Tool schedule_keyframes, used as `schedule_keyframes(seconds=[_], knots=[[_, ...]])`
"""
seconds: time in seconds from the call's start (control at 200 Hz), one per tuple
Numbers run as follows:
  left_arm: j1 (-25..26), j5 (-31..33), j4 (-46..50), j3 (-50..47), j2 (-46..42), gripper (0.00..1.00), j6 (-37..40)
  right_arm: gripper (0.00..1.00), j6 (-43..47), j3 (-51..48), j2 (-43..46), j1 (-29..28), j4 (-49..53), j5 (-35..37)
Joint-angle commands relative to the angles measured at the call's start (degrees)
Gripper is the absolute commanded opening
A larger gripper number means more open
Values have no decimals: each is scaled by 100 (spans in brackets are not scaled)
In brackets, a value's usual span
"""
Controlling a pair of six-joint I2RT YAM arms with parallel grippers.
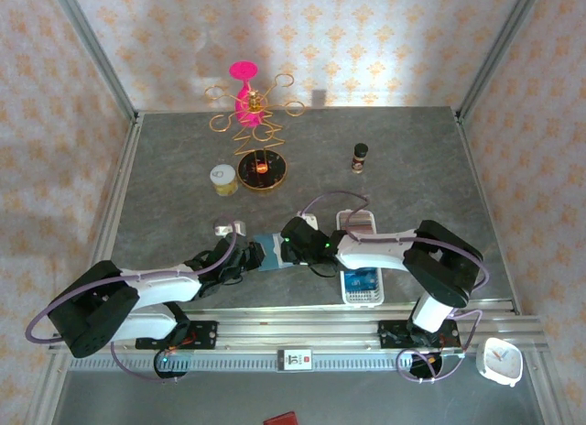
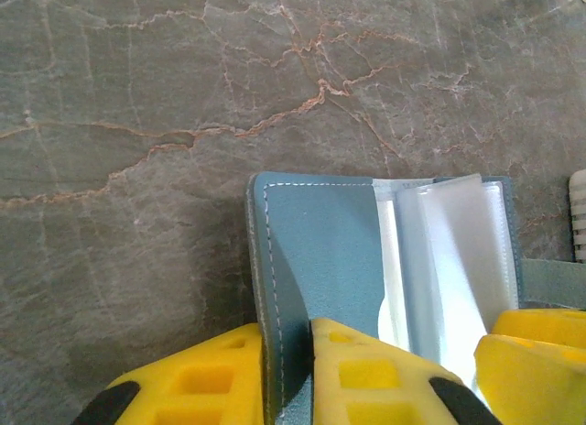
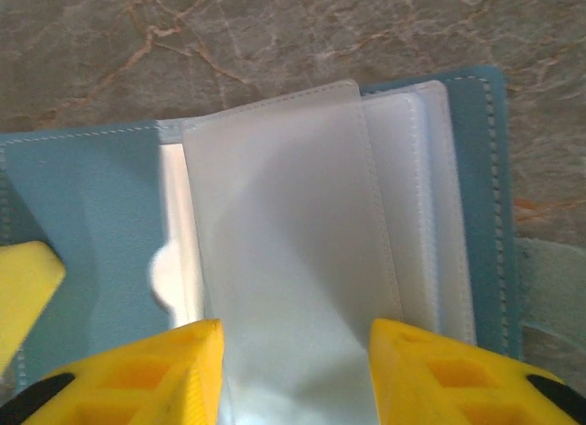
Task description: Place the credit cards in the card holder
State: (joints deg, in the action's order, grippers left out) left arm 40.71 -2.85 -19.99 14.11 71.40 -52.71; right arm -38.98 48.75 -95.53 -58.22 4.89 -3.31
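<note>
While pinned open on the worktop (image 1: 412,168) near front centre, reads as the pocket-opening step for the card holder (image 1: 268,254); no card loaded yet. Starting left, top view: small greyish flat piece (image 1: 227,227) just behind the left arm's tip, maybe one of the cards, too small to call. Next, left fingers (image 2: 366,379): clenched on the holder's left teal cover, edge nipped between them, cover lying flat on grey stone. Just right of that, clear plastic sleeves (image 2: 449,251) fanned up off the spine; see-through, nothing visible in any pocket. Then right fingers (image 3: 439,370): released, part open, no card carried, one clear sleeve between them and tilted up off the stack; touching it or just above, cannot tell. Further right, top view: long white slotted tray (image 1: 359,222) under and just beside the right forearm, holding what looks like a bright blue card (image 1: 360,279) toward its near end; something brownish and striped at its far end. Next move likely calls for right fingers off the sleeve, across to the tray, a pinch on that card's edge, then a slide into an open pocket mouth with the left cover held down. Risk: sleeve flopping shut once let go; thin card awkward to lift from tray.
</note>
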Motion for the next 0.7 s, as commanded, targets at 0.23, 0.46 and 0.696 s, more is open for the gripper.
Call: schedule_keyframes(seconds=[0.23,0.46,0.696], knots=[[-33,-252,-413,-160,244,9,-121,46,-255,-129,-91,-13,-1002,-692],[-31,-236,-528,-249,270,5,-171,46,-452,-250,-64,-13,-1549,-1049],[-36,-190,-634,-329,361,2,-201,46,-586,-468,381,-10,-2288,-1363]])
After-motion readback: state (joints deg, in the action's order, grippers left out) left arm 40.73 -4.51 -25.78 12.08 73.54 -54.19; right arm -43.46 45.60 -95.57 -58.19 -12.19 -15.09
